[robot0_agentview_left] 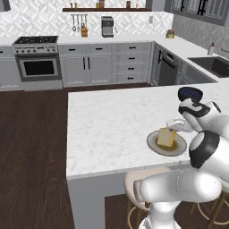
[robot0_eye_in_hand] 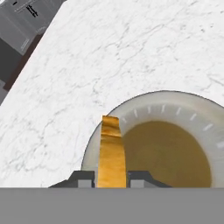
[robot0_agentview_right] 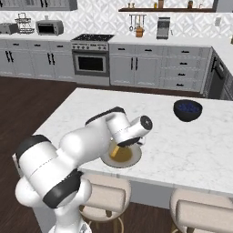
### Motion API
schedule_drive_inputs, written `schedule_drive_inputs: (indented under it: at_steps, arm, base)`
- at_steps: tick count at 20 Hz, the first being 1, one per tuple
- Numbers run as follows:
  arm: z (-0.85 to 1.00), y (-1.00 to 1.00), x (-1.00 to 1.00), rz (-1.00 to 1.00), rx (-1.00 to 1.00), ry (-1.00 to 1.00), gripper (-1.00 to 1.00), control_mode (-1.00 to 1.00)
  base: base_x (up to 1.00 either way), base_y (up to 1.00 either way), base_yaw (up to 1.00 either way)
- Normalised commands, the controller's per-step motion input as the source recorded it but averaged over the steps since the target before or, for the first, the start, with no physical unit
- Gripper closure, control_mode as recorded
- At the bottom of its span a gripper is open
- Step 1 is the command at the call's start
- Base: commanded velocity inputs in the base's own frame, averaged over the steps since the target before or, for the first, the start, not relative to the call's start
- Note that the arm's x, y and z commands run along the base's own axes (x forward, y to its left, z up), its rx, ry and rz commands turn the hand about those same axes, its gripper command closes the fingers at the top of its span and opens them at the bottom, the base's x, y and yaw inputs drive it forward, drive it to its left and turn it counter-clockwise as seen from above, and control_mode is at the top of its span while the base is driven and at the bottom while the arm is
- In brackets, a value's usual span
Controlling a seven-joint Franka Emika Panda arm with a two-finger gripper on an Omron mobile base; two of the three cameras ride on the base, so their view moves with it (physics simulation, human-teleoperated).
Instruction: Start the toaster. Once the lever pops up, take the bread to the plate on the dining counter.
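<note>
The bread [robot0_eye_in_hand: 111,151], a tan slice with a browner crust, stands on edge between my finger tips. My gripper [robot0_eye_in_hand: 111,178] is shut on it, just over the left rim of the round grey-brown plate [robot0_eye_in_hand: 175,101]. In the left base view the bread [robot0_agentview_left: 166,137] hangs low over the plate [robot0_agentview_left: 154,145], with the gripper [robot0_agentview_left: 172,130] at its top right. The right base view shows the gripper [robot0_agentview_right: 119,148], bread [robot0_agentview_right: 115,152] and plate [robot0_agentview_right: 132,160] partly behind my arm. The plate rests near the front edge of the white marble dining counter [robot0_agentview_left: 112,120]. The toaster [robot0_agentview_right: 7,28] sits far off on the back worktop.
A dark blue bowl [robot0_agentview_right: 187,109] stands on the counter to the right of the plate and farther back. Padded stools [robot0_agentview_right: 105,196] are tucked under the counter's near edge. A silver toaster oven [robot0_agentview_right: 49,27] and the stove [robot0_agentview_right: 91,57] line the far wall.
</note>
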Motion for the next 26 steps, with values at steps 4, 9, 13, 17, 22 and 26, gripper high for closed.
schedule_drive_inputs:
  at_steps: [4, 9, 13, 17, 22, 26]
  arm:
    - [-0.26, -0.09, 0.05, 0.0, 0.0, 0.0, 1.0, -1.0]
    - [-0.32, -0.16, -0.21, 0.0, 0.0, -0.05, -1.0, -1.0]
    - [-0.1, -0.3, -0.03, 0.0, 0.0, -0.07, -1.0, -1.0]
    - [0.0, -0.34, 0.09, 0.0, 0.0, -0.06, -1.0, -1.0]
    - [-0.02, -0.2, 0.08, 0.0, -0.05, -0.16, -1.0, -1.0]
    - [0.0, -0.44, 0.1, 0.0, -0.05, -0.17, -1.0, -1.0]
  base:
    - [0.0, 0.0, 0.0]
    - [0.0, 0.0, 0.0]
    - [0.0, 0.0, 0.0]
    - [0.0, 0.0, 0.0]
    - [0.0, 0.0, 0.0]
    - [0.0, 0.0, 0.0]
